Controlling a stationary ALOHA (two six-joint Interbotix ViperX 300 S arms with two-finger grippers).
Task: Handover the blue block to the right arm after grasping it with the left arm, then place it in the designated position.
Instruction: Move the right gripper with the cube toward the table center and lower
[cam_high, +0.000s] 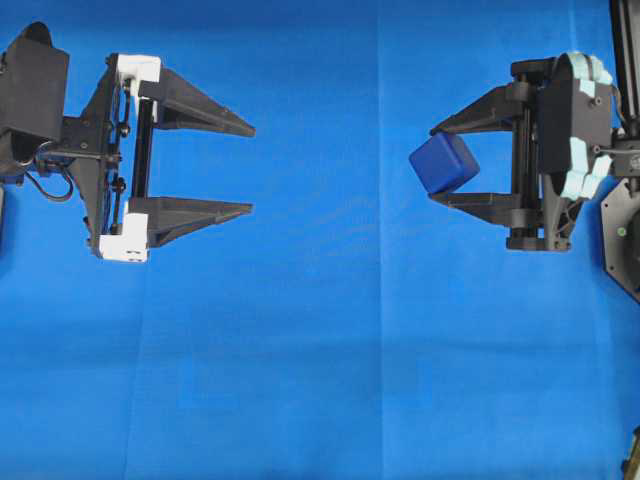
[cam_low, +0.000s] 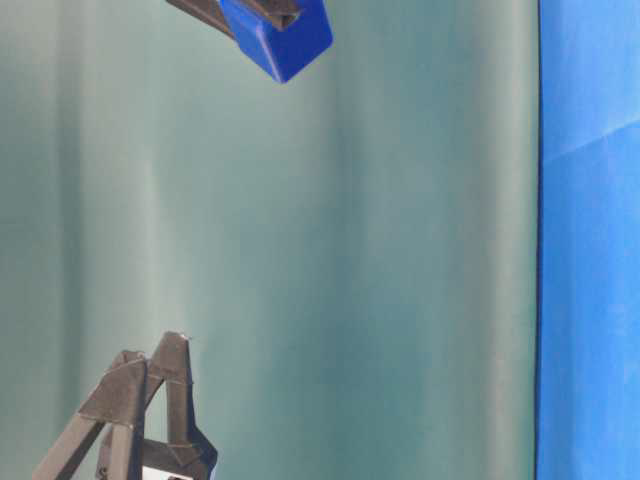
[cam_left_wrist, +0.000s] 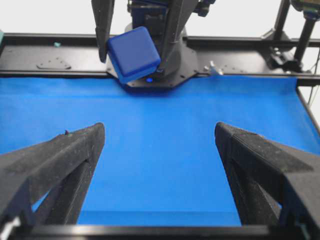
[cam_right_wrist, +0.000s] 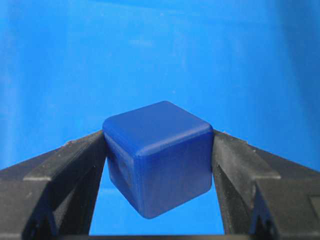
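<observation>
A blue cloth (cam_high: 320, 380) covers the whole work surface, and everything here is placed against it. The left arm (cam_high: 60, 130), with white end pieces, hangs over the cloth's left side, its gripper (cam_high: 250, 168) spread wide and holding nothing, well apart from the block. The right arm (cam_high: 570, 140) hangs over the cloth's right side, its gripper (cam_high: 436, 163) clamped on the blue block (cam_high: 444, 162), one finger on each opposite edge near the tips. The block is tilted, one corner lowest, and is held clear above the cloth rather than resting on it. The handover looks done; what remains is going down to the cloth, which lies directly below the fingers, and only the right arm can do that.
</observation>
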